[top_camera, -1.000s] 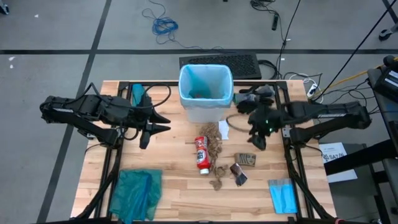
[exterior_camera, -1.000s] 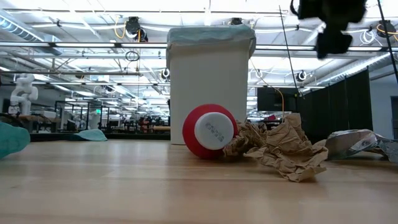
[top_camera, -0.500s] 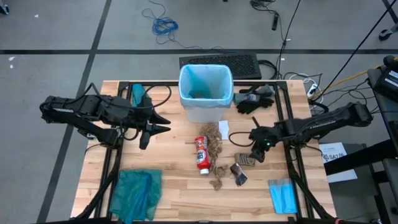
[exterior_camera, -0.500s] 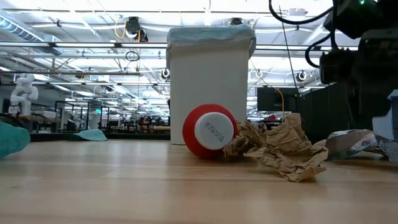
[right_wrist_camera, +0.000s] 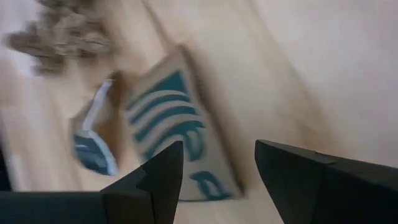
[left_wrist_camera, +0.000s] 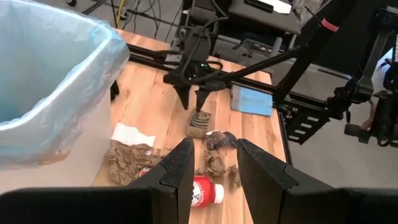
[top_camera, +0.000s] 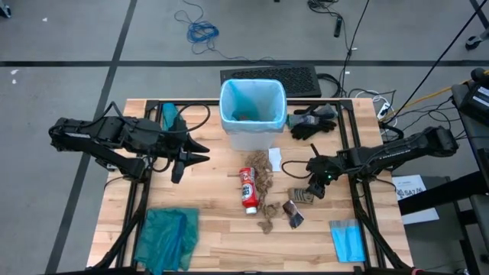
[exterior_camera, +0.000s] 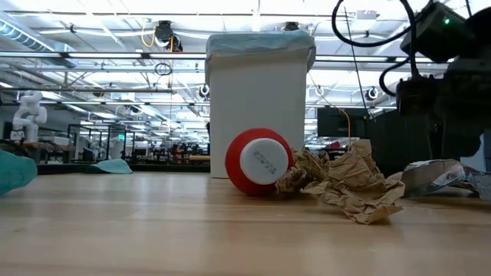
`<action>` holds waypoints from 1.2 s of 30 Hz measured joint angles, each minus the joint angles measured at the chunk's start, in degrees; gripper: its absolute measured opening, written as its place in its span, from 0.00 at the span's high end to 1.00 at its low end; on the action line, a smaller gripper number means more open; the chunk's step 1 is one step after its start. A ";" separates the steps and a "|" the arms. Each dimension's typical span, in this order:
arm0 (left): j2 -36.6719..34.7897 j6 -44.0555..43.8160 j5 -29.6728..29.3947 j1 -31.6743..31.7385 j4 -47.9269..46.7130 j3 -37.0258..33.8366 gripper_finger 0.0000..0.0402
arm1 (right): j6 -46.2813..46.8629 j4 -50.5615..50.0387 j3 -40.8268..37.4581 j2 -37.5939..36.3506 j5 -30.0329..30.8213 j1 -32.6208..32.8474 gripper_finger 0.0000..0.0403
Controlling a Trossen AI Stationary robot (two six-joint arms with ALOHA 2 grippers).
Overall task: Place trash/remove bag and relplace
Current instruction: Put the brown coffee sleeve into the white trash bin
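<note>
The right gripper (top_camera: 312, 191) is hanging low over the wooden table (top_camera: 214, 237), its fingers (right_wrist_camera: 298, 180) standing apart and straddling a small brown card scrap with teal stripes (right_wrist_camera: 171, 124); nothing is pinched between them, and I cannot tell whether the tips are touching it. That scrap is lying just beside a dark wrapper (top_camera: 293, 214), with the crumpled brown paper (top_camera: 262, 182) and the red-and-white bottle (top_camera: 247, 189) resting on its side toward the middle of the table. A white scrap (top_camera: 274, 158) is sitting near the foot of the white bin (top_camera: 252, 137), which is standing upright at the table's far edge with the light-blue bag (top_camera: 253, 99) lining it and folded over its rim. The left gripper (top_camera: 200, 150) is waiting off to the left of the bin, above the table, fingers parted and holding nothing. A teal-green bag (top_camera: 166, 237) is lying at the near left corner, a folded blue sheet (top_camera: 348, 240) at the near right.
</note>
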 joint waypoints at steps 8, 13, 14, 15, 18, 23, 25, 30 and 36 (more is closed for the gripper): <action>0.00 -0.13 0.00 0.00 0.00 0.00 0.71 | 7.11 13.78 -7.34 0.04 -7.31 -0.22 0.53; 0.00 -0.15 -0.02 0.00 0.00 0.00 0.71 | 9.29 22.06 -7.79 0.04 -11.48 -0.15 0.70; 0.00 -0.15 -0.02 0.00 0.02 0.00 0.71 | 9.45 23.61 -7.79 0.04 -12.04 -0.15 0.76; 0.00 -0.17 -0.02 0.00 0.00 0.00 0.71 | 9.52 24.70 -7.79 0.04 -12.33 -0.10 0.83; 0.01 -0.17 -0.02 0.00 0.02 0.00 0.71 | 10.10 26.84 -7.79 0.45 -12.71 0.86 0.97; 0.57 -0.17 -0.02 0.00 0.02 0.02 0.71 | 12.94 29.38 -7.78 1.90 -12.37 3.85 1.00; 0.99 -0.16 -0.02 0.00 0.04 0.04 0.71 | 13.39 29.66 -7.73 2.41 -9.04 4.92 0.99; 1.77 -0.17 -0.02 0.00 0.03 0.04 0.71 | 11.78 29.61 -7.76 2.84 1.10 5.79 0.90; 2.21 -1.43 0.04 0.00 0.02 0.04 0.71 | 14.36 29.89 -7.77 5.19 1.14 4.57 0.71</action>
